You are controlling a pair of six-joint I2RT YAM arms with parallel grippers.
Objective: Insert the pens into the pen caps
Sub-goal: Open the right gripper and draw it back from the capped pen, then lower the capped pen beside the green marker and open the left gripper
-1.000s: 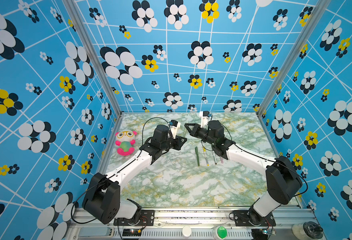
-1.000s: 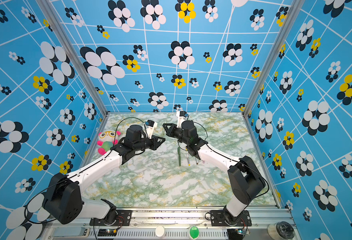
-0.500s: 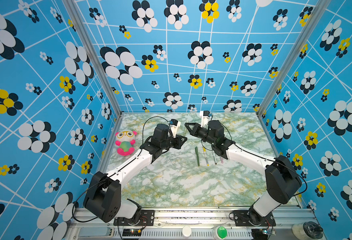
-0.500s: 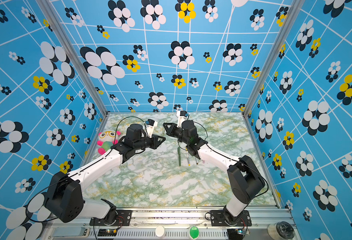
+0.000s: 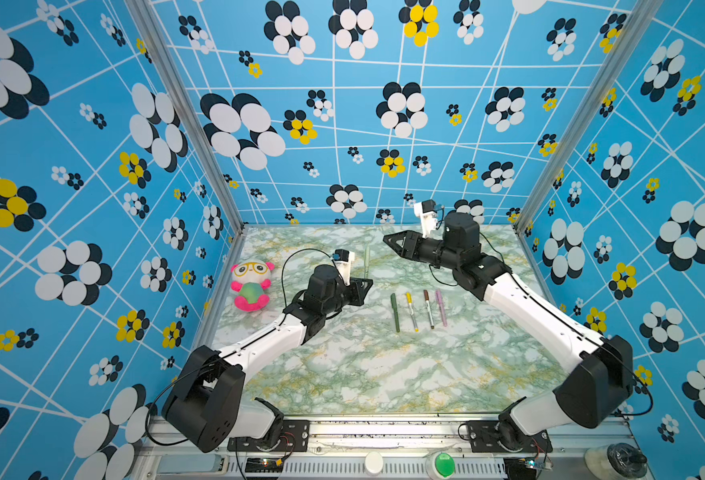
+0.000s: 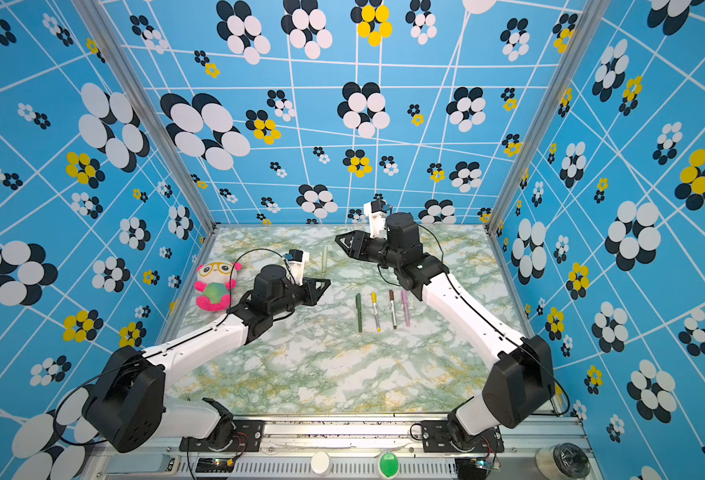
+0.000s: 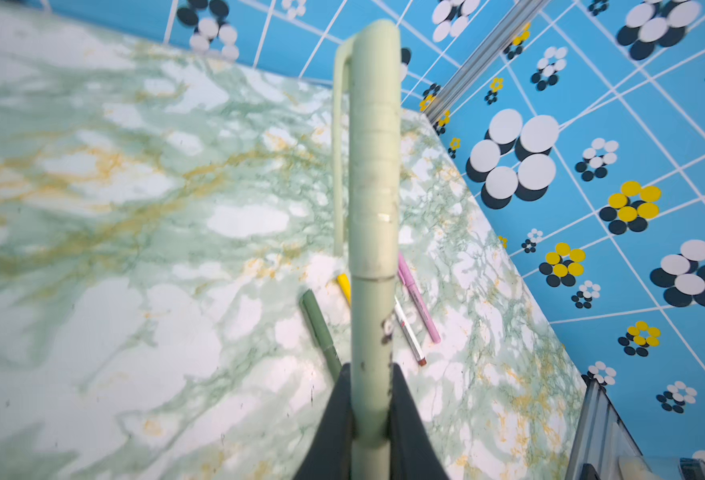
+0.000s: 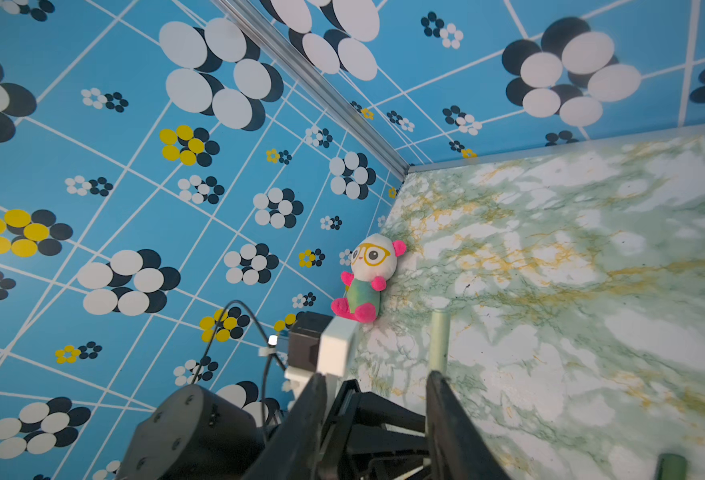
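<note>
In both top views my left gripper [image 5: 368, 285] [image 6: 326, 284] is shut on the pale green pen [image 5: 366, 261] [image 6: 324, 258], which stands upright above the table. The left wrist view shows the barrel clamped in that gripper [image 7: 370, 401], with the pale green pen cap [image 7: 373, 158] seated on the pen's far end. My right gripper [image 5: 387, 239] [image 6: 339, 240] [image 8: 377, 399] hangs open a little to the right of the cap, touching nothing. The dark green [image 5: 395, 312], yellow [image 5: 411, 311], brown [image 5: 428, 308] and pink [image 5: 441, 306] pens lie side by side on the table.
A pink and white plush toy [image 5: 251, 286] [image 8: 367, 278] sits by the left wall. The marble table [image 5: 363, 374] is enclosed by blue patterned walls on three sides. A metal rail [image 5: 384, 428] runs along the front edge.
My right gripper has opened, let go of the pale green cap and drawn back slightly to the right. The left gripper still holds the pen in about the same place.
</note>
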